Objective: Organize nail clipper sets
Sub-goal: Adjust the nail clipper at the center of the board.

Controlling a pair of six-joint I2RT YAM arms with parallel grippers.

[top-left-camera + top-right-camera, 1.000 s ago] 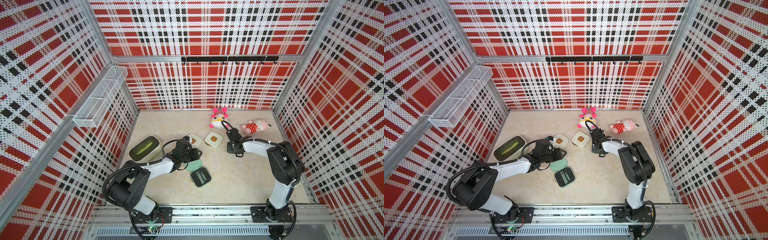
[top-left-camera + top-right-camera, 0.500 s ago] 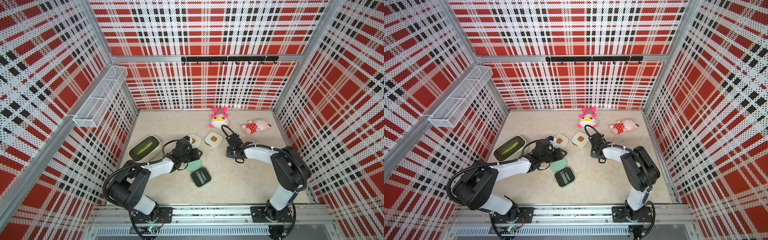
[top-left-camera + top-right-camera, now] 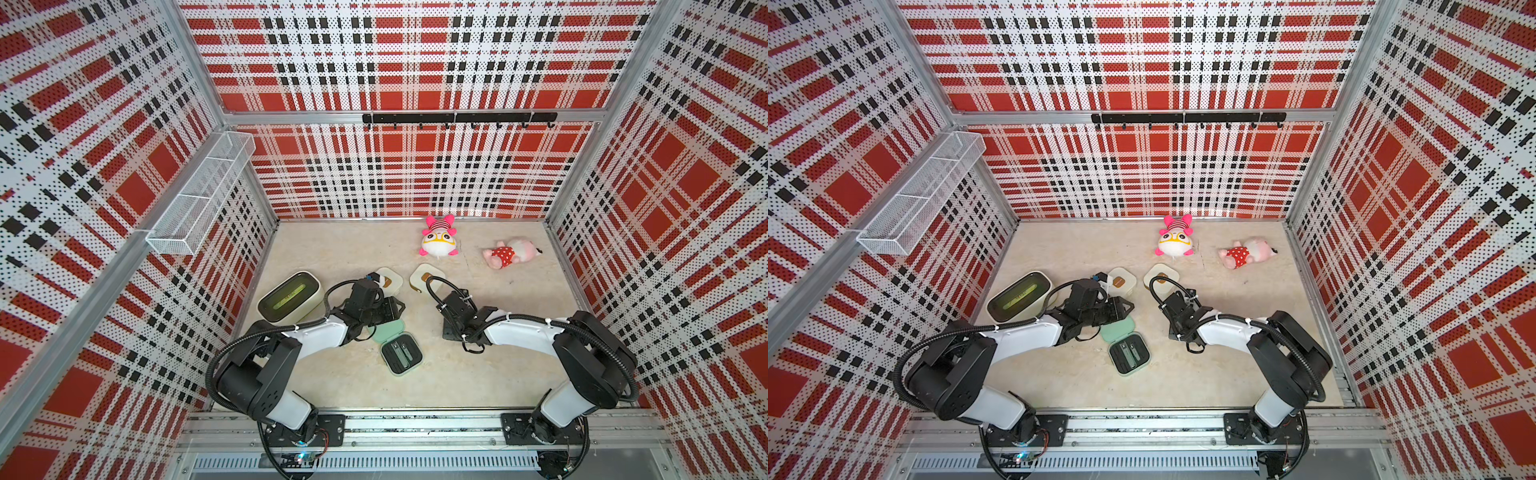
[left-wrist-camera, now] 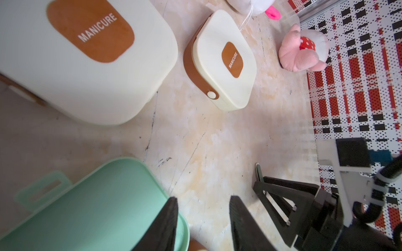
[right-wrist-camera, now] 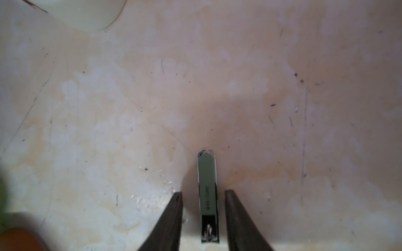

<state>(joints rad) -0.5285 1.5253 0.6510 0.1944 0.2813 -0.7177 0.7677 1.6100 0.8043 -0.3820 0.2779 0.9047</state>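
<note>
The mint green case [image 3: 401, 353] lies open near the table's middle, with silver clippers in its black insert and its lid [image 4: 91, 206] flat beside it. Two shut cream cases [image 3: 388, 277] [image 3: 424, 276] sit behind it, both marked MANICURE in the left wrist view [image 4: 91, 54] [image 4: 224, 63]. My left gripper [image 4: 203, 198] is open over the lid's edge with nothing between its fingers. My right gripper [image 5: 202, 192] is open low over the table. A silver clipper [image 5: 207, 195] lies between its fingers, with a gap on each side.
A cream bin [image 3: 291, 296] with a dark green inside stands at the left. Two pink plush toys [image 3: 438, 241] [image 3: 511, 252] lie at the back. A wire basket [image 3: 199, 199] hangs on the left wall and a hook rail [image 3: 457, 118] on the back wall.
My right gripper has moved from beside the cream case toward the front of the table, and its jaws have stayed open. The left arm has not moved.
</note>
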